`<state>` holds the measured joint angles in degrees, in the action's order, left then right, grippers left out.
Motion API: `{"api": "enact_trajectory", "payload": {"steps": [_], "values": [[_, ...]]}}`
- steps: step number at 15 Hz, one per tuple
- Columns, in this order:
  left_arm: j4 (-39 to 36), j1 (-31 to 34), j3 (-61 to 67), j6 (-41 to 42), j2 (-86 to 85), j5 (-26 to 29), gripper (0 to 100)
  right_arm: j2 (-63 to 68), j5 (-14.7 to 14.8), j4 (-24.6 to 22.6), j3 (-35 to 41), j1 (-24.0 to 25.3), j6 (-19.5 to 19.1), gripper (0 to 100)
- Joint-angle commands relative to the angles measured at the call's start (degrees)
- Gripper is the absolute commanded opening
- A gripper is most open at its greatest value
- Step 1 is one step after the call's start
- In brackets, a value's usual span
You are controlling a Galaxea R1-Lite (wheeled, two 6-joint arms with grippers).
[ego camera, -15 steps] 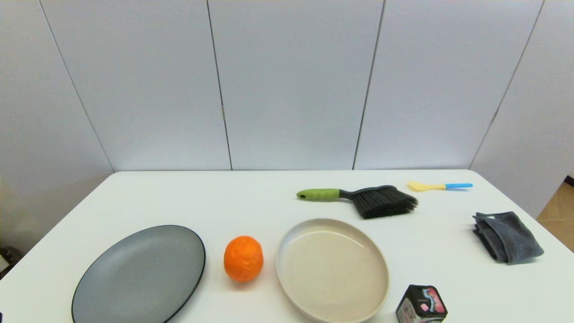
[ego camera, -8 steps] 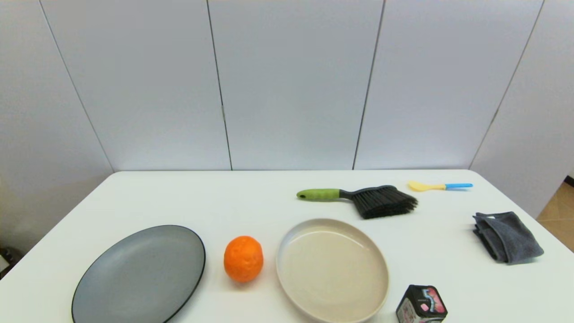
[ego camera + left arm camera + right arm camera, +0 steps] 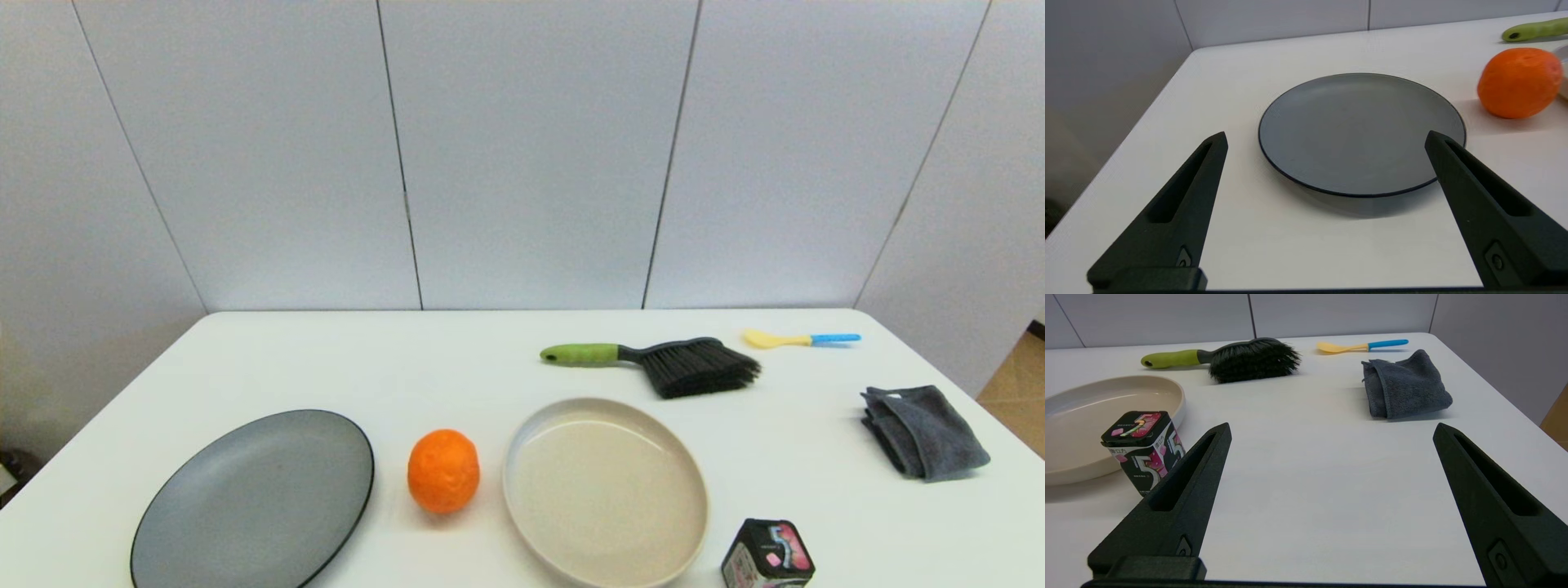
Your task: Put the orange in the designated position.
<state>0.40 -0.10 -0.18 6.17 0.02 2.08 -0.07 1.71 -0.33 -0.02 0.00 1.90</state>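
1. The orange was seen resting on the white table, in the gap between the dark grey black-rimmed plate and the beige shallow dish, near both and apparently touching neither.
2. The left gripper was held low at the near left of the table, its fingers spread wide and empty, with the grey plate ahead of it and the orange off to one side.
3. The right gripper was likewise spread wide and empty, facing bare tabletop beyond a small black printed box.
4. The fruit was judged firm yet slightly yielding, moderately heavy for its size, its dimpled peel offering fair friction; being round, it could be expected to roll if nudged.
5. A hold across its widest middle was judged best, with moderate pressure so the peel would not be bruised.
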Motion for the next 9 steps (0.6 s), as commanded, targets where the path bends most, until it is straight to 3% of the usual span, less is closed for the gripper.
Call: {"api": "enact_trajectory", "payload": {"steps": [1, 9], "values": [[-0.1, 0.0, 0.3, -0.2, 0.0, 0.0, 100, 0.1, 0.1, 0.0, -0.1, 0.0, 0.0, 100], [-0.2, 0.0, 0.3, -4.3, 0.0, -0.4, 100, 0.1, 0.0, 0.0, 0.0, 0.0, 0.0, 100]]}}
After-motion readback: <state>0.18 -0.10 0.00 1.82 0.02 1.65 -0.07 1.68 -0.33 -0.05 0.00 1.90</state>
